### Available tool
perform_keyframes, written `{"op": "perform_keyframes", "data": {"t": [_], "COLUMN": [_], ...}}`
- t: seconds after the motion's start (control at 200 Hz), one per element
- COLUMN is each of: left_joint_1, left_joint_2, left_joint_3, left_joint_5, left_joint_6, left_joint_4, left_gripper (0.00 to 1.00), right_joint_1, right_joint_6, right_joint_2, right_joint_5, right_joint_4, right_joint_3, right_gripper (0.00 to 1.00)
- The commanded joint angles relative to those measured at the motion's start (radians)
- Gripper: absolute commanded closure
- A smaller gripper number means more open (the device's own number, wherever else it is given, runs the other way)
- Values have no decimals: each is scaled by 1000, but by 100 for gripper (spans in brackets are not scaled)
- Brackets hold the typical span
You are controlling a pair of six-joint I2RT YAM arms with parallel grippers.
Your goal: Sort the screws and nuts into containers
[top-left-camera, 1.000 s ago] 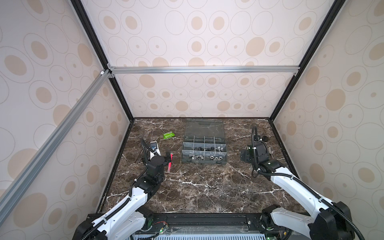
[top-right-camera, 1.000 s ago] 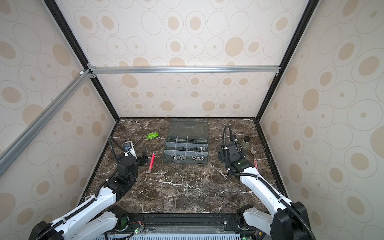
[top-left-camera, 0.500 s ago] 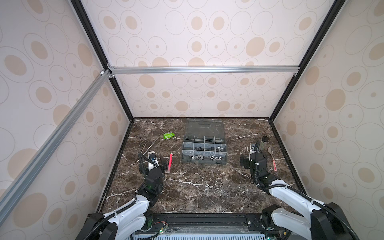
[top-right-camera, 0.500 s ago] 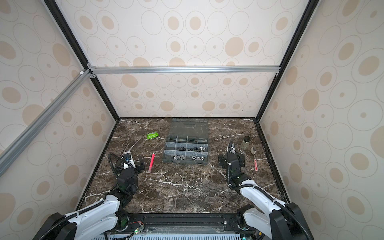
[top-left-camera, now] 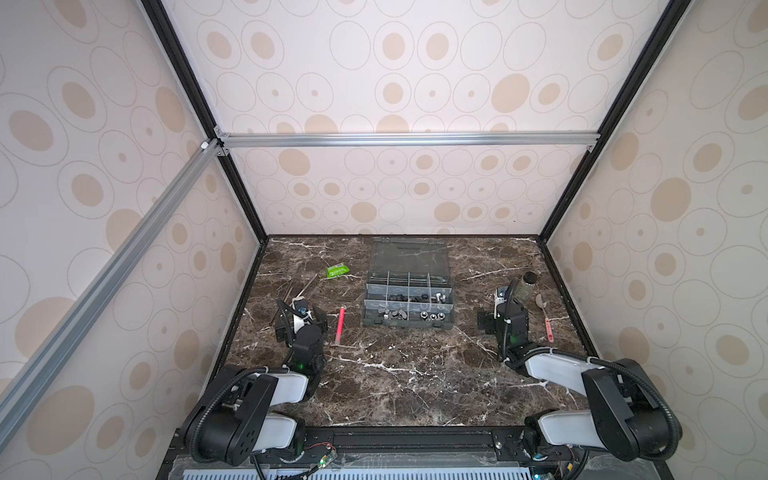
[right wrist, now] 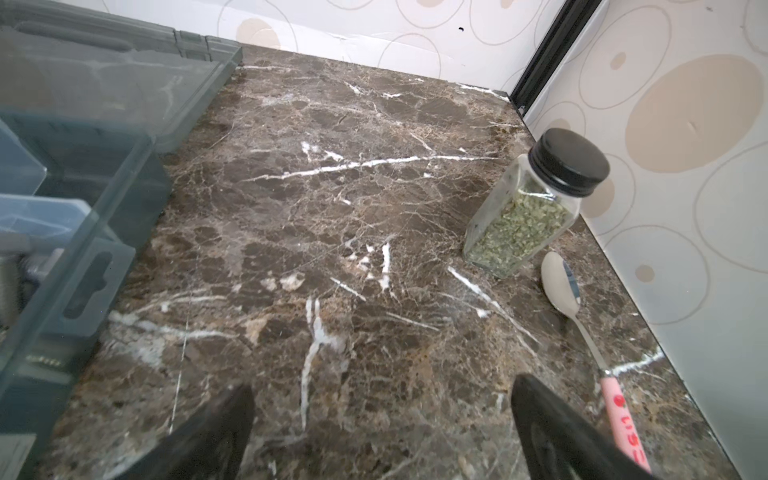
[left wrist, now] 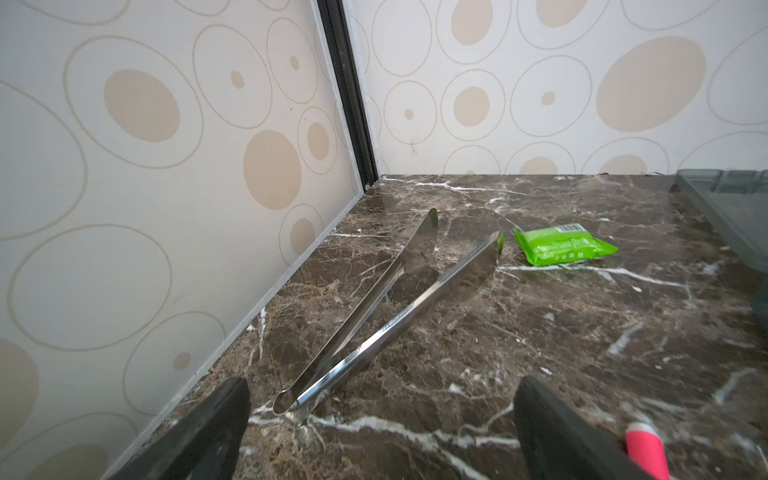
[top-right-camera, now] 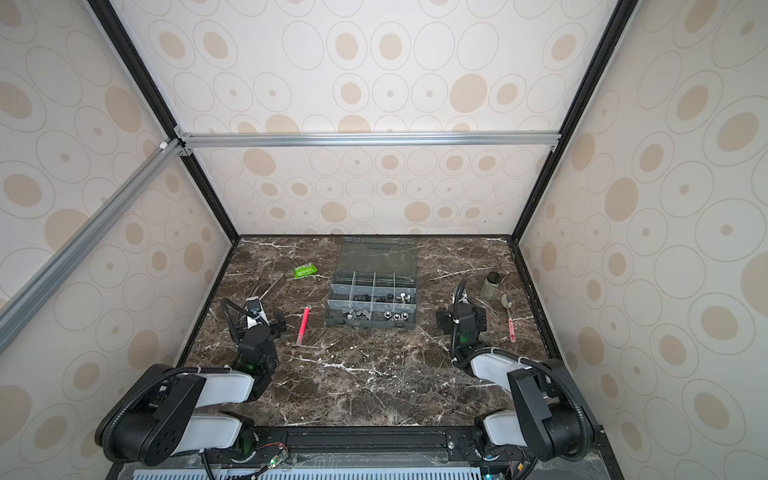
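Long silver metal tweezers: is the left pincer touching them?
Apart. The left wrist view shows marble between each finger of the open left pincer and the long silver metal tweezers.

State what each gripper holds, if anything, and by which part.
Nothing is held: the left gripper and the right gripper are both open and empty.

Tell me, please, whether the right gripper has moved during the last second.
Yes. In a top view the right gripper has drawn back toward the near edge of the table, away from the jar, which has stayed put.
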Motion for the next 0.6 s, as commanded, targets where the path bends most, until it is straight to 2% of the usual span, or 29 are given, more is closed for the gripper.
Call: {"op": "perform_keyframes", "data": {"t": [0.0, 0.14, 0.255, 0.36, 0.43, 0.48, 0.56, 0.595], "left_joint_1": [34, 69, 95, 126, 132, 138, 151, 160], "left_joint_2": [38, 56, 67, 148, 120, 150, 147, 156], "left_joint_3": [49, 80, 69, -6, 19, 22, 46, 50], "left_joint_5": [48, 99, 120, 141, 199, 213, 264, 289], "left_joint_6": [25, 19, 20, 30, 12, 28, 15, 17], "left_joint_4": [95, 53, 93, 346, 243, 283, 216, 220], "left_gripper": [1, 1, 1, 1, 1, 1, 1, 1], "right_joint_1": [-27, -66, -109, -137, -149, -160, -169, -168], "right_joint_6": [6, 34, 35, 16, 3, 7, 11, 14], "right_joint_2": [26, 11, 10, 28, 49, 103, 208, 191], "right_joint_5": [-40, -90, -104, -129, -155, -155, -126, -126], "right_joint_4": [26, 16, 48, 87, 119, 242, 436, 375], "right_joint_3": [53, 47, 34, 34, 32, -5, -40, -28], "right_gripper": [0, 0, 0, 0, 0, 0, 0, 0]}}
